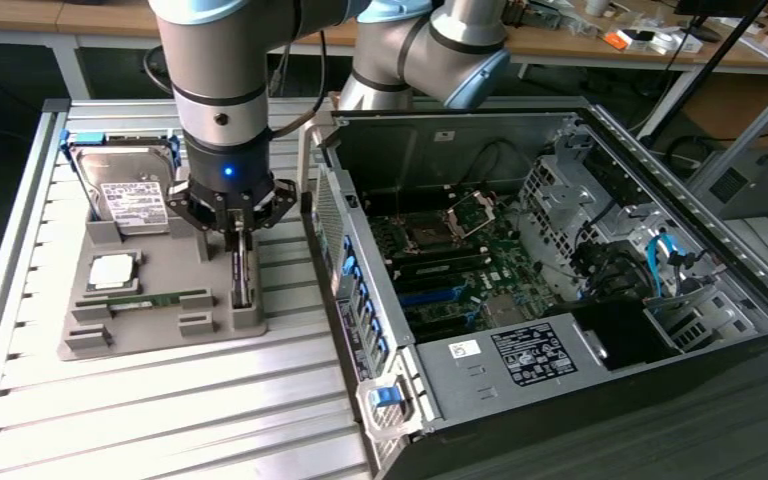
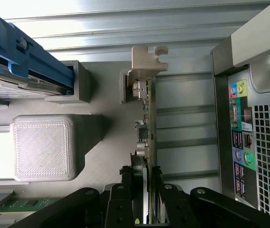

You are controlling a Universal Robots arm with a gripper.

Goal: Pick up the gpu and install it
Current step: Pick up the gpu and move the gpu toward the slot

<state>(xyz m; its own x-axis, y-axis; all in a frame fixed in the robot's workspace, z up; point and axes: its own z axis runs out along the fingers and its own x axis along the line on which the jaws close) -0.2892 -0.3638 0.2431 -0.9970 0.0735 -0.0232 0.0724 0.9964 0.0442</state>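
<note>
**Gripper state.** The gripper [image 1: 236,235] stands directly over the gpu [image 1: 240,278]. In the wrist view its fingers [image 2: 126,184] lie against both faces of the card, with no gap to be seen, so the gripper [image 2: 142,175] is drawn in narrow and clamps the gpu [image 2: 147,111]. The hold is at the cooler end, away from the metal bracket [image 2: 146,59], which leaves the bracket free.

**Position of the card.** The gpu stands on edge in a slot of the grey holder tray [image 1: 157,338], not yet lifted out. Judged from this, the upright stance presents both flat faces to a grip from above. In the exterior view the tray lies at 9 o'clock from the computer case [image 1: 424,150], on the slatted table [image 1: 157,420].

**Other parts in the tray.** The hard drive [image 1: 128,195] leans at 11 o'clock from the gpu; the memory stick [image 1: 144,298] stands on edge at 9 o'clock from it. Each has its own recess, well apart from the grip.

**Case.** The case lies on its side with the panel off, so the motherboard [image 1: 444,270] faces upward.

**Markings.**
- Hard drive: white label, text not legible.
- Power supply label [image 1: 534,355], at 5 o'clock in the case: dark with white print, not legible.
- Rear ports [image 2: 241,137]: coloured sockets, no readable writing.
</note>
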